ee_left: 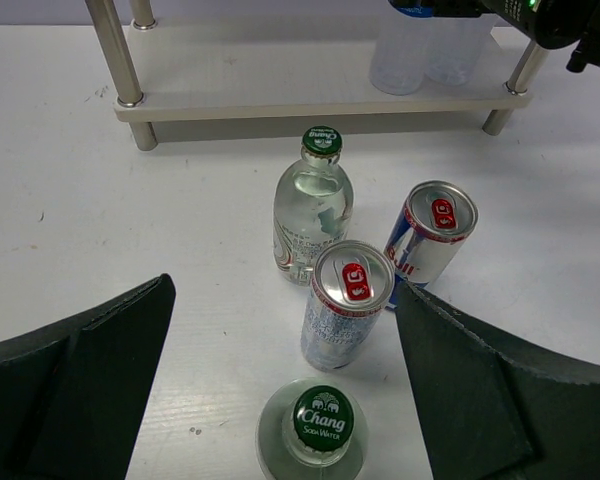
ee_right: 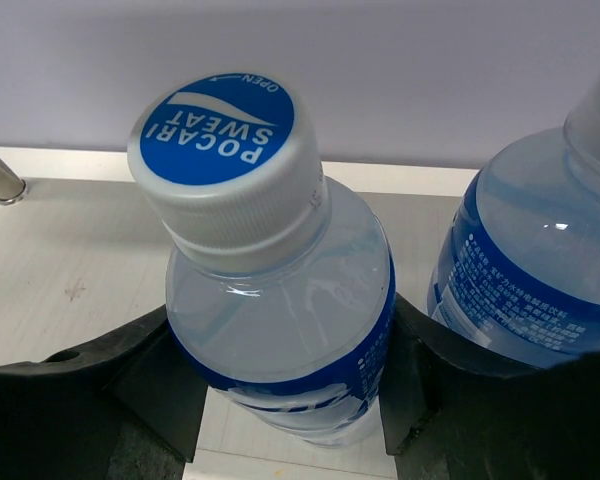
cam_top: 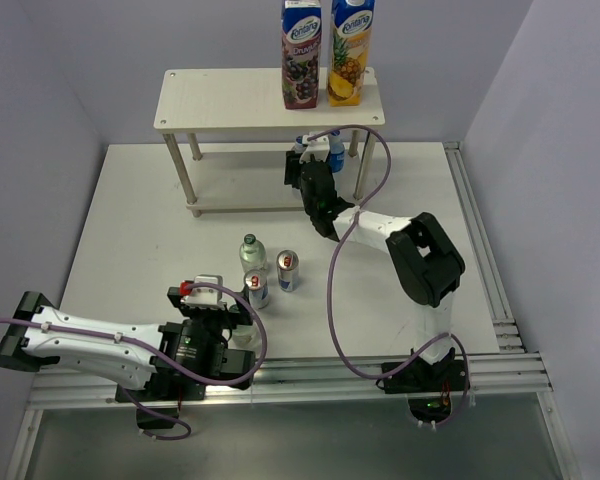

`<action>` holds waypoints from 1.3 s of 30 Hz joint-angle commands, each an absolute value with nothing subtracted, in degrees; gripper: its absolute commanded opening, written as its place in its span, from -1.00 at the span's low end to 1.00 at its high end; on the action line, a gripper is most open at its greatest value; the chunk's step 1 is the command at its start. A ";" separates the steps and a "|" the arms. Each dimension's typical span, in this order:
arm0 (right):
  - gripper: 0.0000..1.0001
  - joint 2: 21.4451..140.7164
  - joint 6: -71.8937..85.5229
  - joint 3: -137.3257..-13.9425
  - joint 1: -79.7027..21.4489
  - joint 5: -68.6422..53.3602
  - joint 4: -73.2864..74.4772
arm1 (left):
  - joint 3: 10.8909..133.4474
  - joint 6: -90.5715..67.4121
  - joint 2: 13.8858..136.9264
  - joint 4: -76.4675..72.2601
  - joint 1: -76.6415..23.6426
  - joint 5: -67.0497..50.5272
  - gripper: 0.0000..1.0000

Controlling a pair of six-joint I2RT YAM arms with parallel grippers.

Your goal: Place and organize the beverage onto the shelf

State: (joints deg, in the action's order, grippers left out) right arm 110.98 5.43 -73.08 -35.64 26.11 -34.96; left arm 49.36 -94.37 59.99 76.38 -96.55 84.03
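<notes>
Your right gripper (ee_right: 285,395) is clamped on a water bottle (ee_right: 270,300) on the shelf's (ee_right: 70,260) lower board beside the other bottle (ee_right: 530,270), while your left gripper (ee_left: 283,295) gapes wide and empty near the cans (ee_left: 348,300) and glass bottles (ee_left: 313,210) on the table (ee_left: 130,230).

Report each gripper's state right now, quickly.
Left gripper: open, holding nothing.
Right gripper: closed on a blue-capped, blue-labelled clear plastic water bottle.

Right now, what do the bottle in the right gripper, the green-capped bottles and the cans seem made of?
Pocari Sweat bottle: clear plastic, ribbed plastic cap. Green-capped bottles: likely glass, thick clear walls, crimped metal caps. Cans: shiny metal, probably aluminium, pull-tab tops.
</notes>
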 commanded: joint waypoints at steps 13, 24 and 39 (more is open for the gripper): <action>1.00 104.78 6.24 -72.17 -35.24 26.63 -43.07 | 51.59 -95.45 60.29 78.66 -96.50 86.66 0.99; 1.00 77.39 9.93 -48.27 -49.03 40.15 -42.98 | 50.01 -67.29 54.85 53.57 -97.20 83.08 0.99; 1.00 44.77 18.89 -33.41 -71.09 54.22 -18.29 | 54.58 -29.57 57.46 18.26 -73.13 42.17 0.99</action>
